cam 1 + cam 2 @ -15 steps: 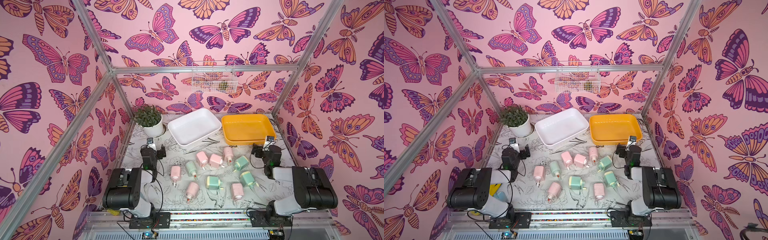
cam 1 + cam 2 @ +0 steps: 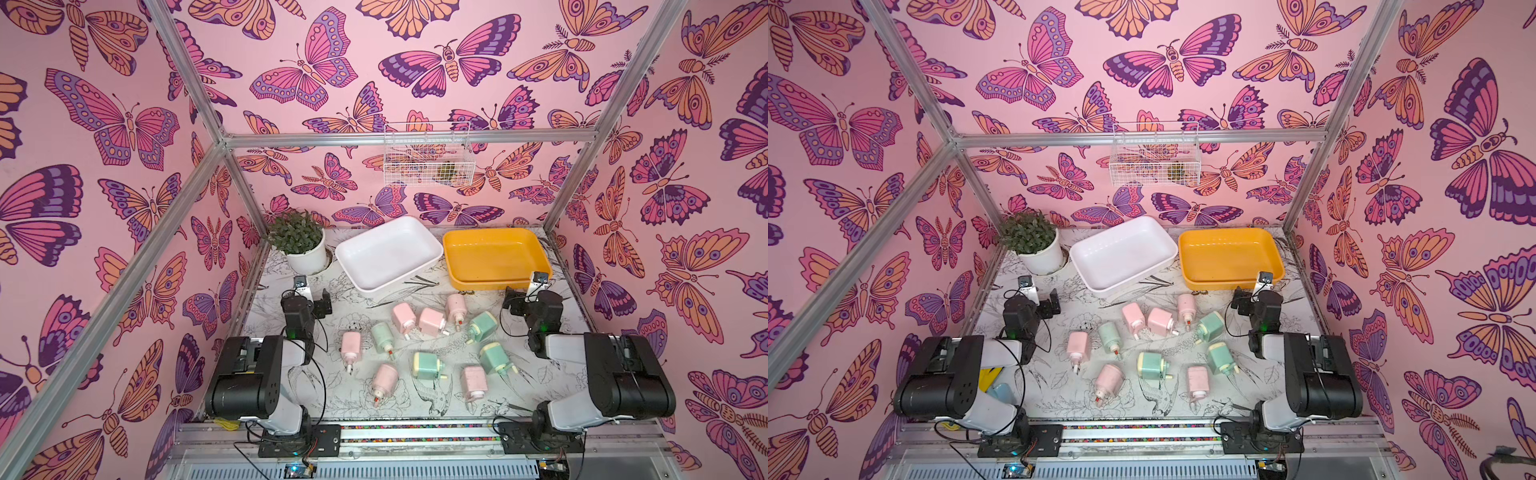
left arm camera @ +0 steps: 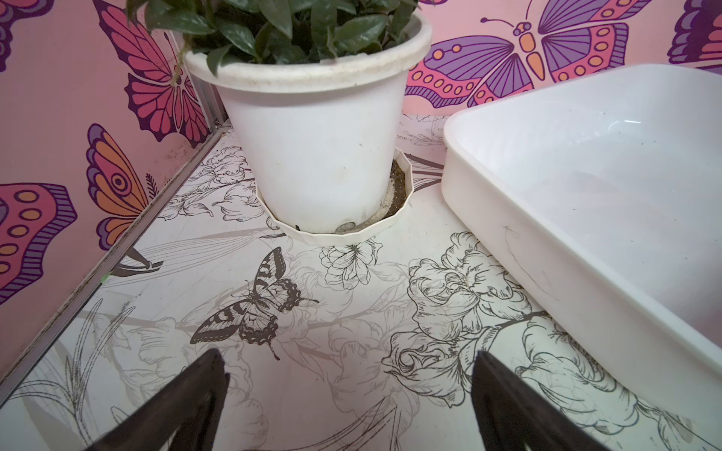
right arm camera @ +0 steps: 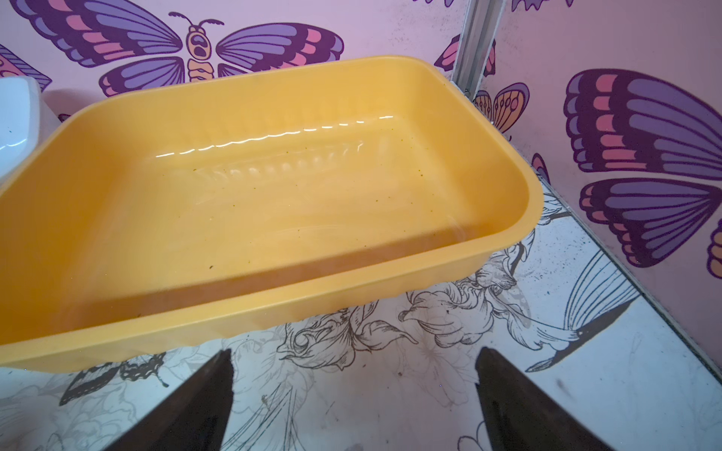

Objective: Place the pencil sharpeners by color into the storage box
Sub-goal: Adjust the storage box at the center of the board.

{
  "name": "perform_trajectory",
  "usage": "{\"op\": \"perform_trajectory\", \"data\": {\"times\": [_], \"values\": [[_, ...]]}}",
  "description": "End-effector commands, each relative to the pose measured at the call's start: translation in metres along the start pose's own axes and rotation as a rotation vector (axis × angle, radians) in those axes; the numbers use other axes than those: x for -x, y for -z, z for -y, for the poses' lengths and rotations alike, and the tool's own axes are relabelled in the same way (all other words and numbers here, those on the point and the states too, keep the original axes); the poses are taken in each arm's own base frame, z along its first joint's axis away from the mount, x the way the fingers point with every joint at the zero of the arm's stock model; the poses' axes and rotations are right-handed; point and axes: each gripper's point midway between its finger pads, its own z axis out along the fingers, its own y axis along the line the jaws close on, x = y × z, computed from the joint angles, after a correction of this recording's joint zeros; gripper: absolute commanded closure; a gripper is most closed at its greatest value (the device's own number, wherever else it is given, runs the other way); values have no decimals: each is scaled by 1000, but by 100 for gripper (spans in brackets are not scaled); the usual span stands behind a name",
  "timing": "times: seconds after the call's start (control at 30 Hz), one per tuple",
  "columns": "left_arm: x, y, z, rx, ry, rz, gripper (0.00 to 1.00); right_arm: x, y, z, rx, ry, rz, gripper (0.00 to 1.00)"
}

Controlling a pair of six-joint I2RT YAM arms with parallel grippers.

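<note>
In both top views we look down from high above the front edge, seeing the whole table (image 2: 316,386) (image 2: 1050,386). Our left wrist camera sits low, close to the pot (image 3: 316,156) and white tray (image 3: 547,250); the right one faces the yellow tray (image 4: 273,308), sharing a corner of the white tray (image 4: 15,117).

No change to log. Left gripper (image 3: 347,353) and right gripper (image 4: 354,351) hang where they did half a second back, jaws just as wide apart. In both top views no sharpeners (image 2: 430,322) shift. White tray (image 2: 388,253) and yellow tray (image 2: 494,257) gain nothing.
</note>
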Motion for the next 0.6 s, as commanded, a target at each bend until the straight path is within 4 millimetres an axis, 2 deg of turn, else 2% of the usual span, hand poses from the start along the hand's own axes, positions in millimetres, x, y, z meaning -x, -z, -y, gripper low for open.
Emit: {"op": "perform_trajectory", "data": {"times": [0.0,0.57], "values": [[-6,1,-1,10,10,-8,0,5,0,-1,8,-8,13,1],[-6,2,-1,9,9,-6,0,5,1,-3,21,-2,16,1]]}}
